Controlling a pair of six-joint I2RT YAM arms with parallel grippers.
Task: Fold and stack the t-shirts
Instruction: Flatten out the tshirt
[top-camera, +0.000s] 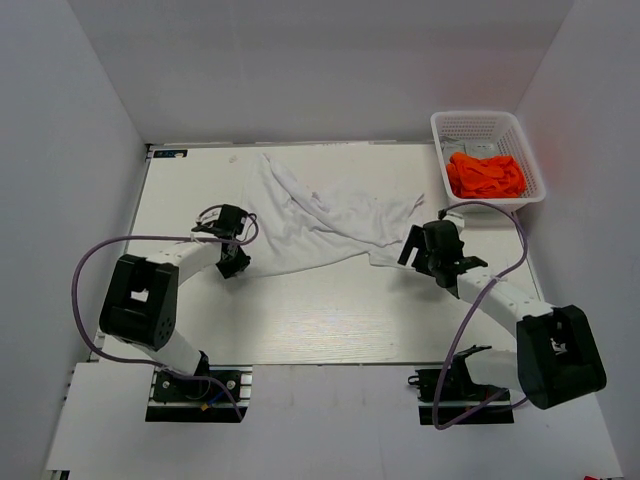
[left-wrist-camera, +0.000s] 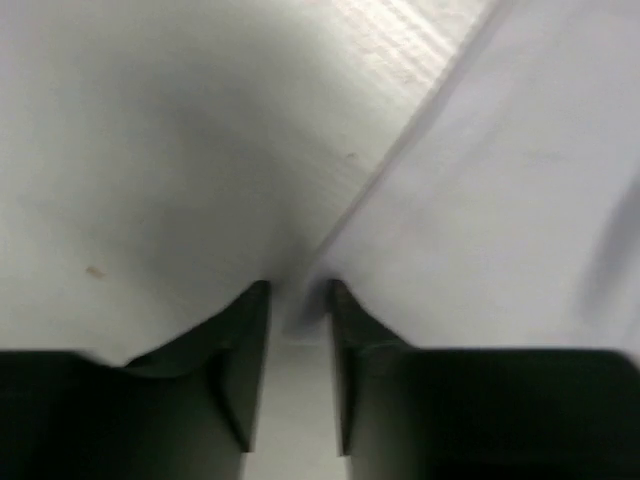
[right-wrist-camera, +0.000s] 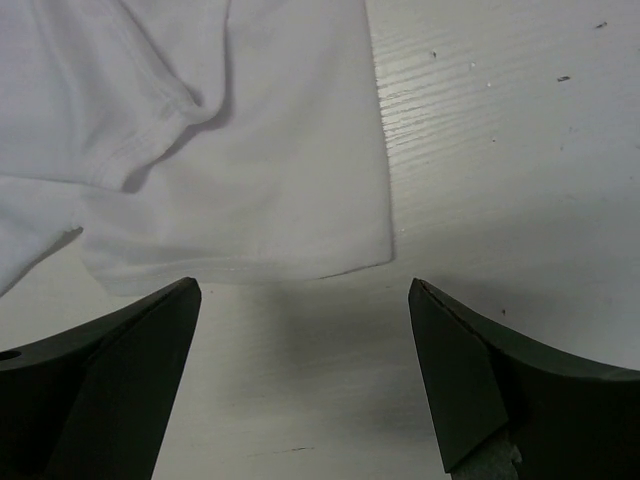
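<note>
Edge of white t-shirt is about to be pinched by left gripper, jaws nearly closed; right gripper is held spread-jawed over its corner, likely for straightening.

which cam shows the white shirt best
The top view: it shows the whole white shirt, lying crumpled and part spread on the table. The right wrist view shows only one hemmed corner and a seam. The left wrist view shows only a blurred edge, close up.
</note>
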